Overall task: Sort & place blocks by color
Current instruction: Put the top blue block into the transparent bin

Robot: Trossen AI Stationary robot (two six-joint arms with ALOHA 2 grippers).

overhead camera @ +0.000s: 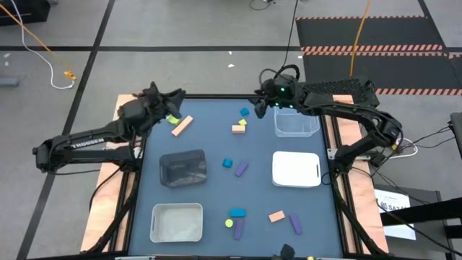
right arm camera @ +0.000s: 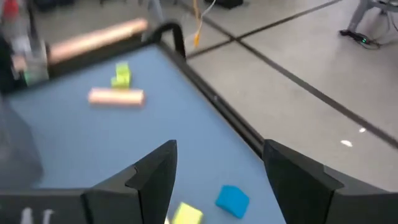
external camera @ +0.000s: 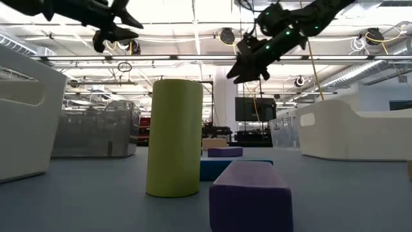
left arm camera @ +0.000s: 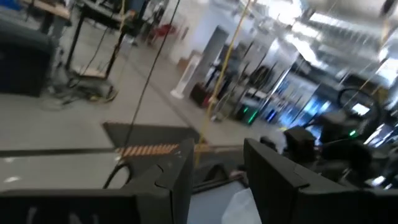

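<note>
The blocks lie scattered on the dark blue table. In the high view a salmon bar [overhead camera: 182, 126] and a yellow-green piece [overhead camera: 173, 119] lie below my left gripper [overhead camera: 170, 97]. A blue block [overhead camera: 245, 113], a yellow piece [overhead camera: 243, 123] and a salmon block [overhead camera: 238, 129] lie near my right gripper [overhead camera: 263, 97]. More blue, purple, yellow-green and salmon pieces lie mid-table and near the front edge. Both grippers hang open above the far part of the table, holding nothing. The right wrist view looks between the open fingers [right arm camera: 219, 152] at the blue block [right arm camera: 232, 200]. The left gripper [left arm camera: 217, 152] faces the room.
A clear bin [overhead camera: 296, 121] stands at the far right, with a white tray [overhead camera: 296, 169] nearer than it. A dark bin [overhead camera: 182, 167] sits left of centre, and a pale bin [overhead camera: 176, 222] at the near left. In the low view a yellow-green cylinder [external camera: 174, 136] and a purple block [external camera: 251, 193] stand close.
</note>
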